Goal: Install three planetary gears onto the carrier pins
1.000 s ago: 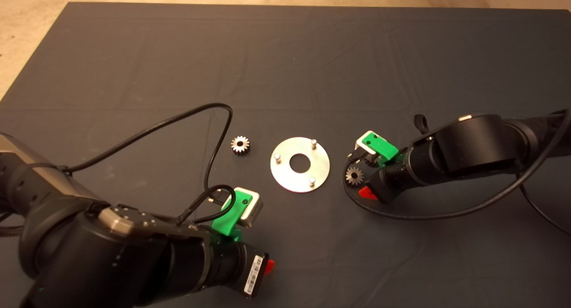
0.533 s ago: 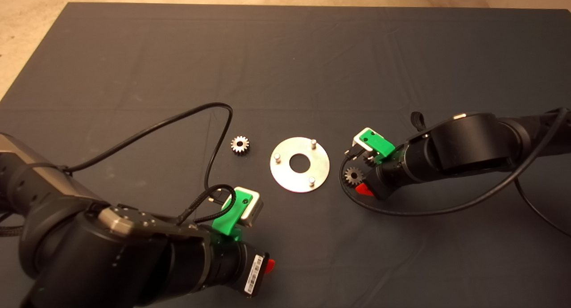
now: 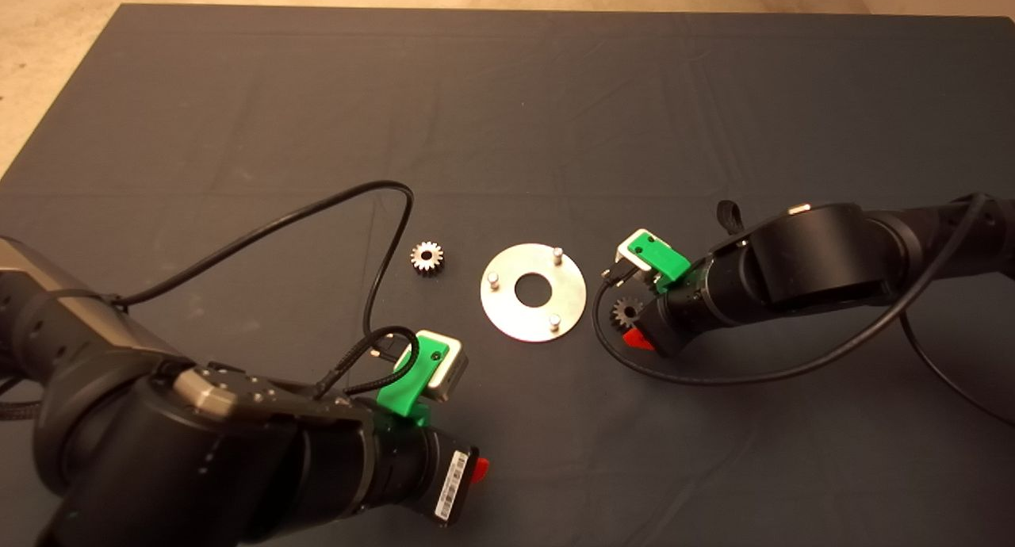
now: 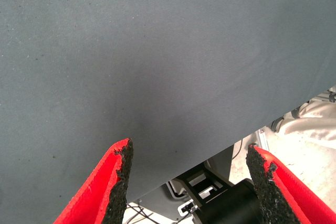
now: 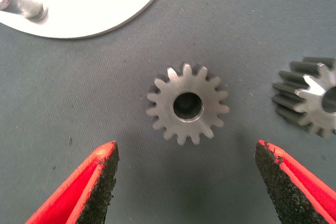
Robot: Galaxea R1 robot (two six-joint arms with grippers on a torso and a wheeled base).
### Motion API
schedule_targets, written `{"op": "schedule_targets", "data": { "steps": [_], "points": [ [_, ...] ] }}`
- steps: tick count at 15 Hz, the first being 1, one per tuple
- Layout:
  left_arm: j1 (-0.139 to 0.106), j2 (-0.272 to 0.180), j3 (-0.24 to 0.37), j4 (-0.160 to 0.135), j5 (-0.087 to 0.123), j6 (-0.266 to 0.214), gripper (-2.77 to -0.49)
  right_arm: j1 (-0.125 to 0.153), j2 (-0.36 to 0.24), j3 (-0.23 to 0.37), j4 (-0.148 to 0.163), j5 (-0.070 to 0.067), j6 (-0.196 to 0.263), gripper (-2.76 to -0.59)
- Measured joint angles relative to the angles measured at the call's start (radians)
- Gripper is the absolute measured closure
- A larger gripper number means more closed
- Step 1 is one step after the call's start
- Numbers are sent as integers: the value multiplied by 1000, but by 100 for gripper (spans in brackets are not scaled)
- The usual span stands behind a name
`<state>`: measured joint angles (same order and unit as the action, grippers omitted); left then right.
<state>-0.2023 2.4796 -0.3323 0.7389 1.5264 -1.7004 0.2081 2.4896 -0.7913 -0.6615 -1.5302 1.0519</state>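
The open right gripper (image 5: 186, 182) is being centred over the flat-lying, toothed steel planetary gear (image 5: 187, 104); even finger straddle is advised before closing

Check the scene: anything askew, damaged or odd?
Nothing stands out. The carrier plate lies flat, its three pins upright and bare. One gear lies flat left of it, another just ahead of the open right gripper's fingers, a third beside it. Left gripper idles open.
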Motion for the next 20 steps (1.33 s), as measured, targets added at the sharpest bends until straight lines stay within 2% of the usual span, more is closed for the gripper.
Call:
{"op": "schedule_targets", "data": {
  "steps": [11, 15, 20],
  "points": [
    [0, -3, 0, 6, 0, 0, -149, -11, 36, -69, -27, 0, -1, -191],
    [0, -3, 0, 6, 0, 0, -149, -28, 40, -78, -31, 0, -4, -183],
    [0, -3, 0, 7, 0, 0, -149, -35, 41, -80, -31, 0, -4, -156]
  ]
}}
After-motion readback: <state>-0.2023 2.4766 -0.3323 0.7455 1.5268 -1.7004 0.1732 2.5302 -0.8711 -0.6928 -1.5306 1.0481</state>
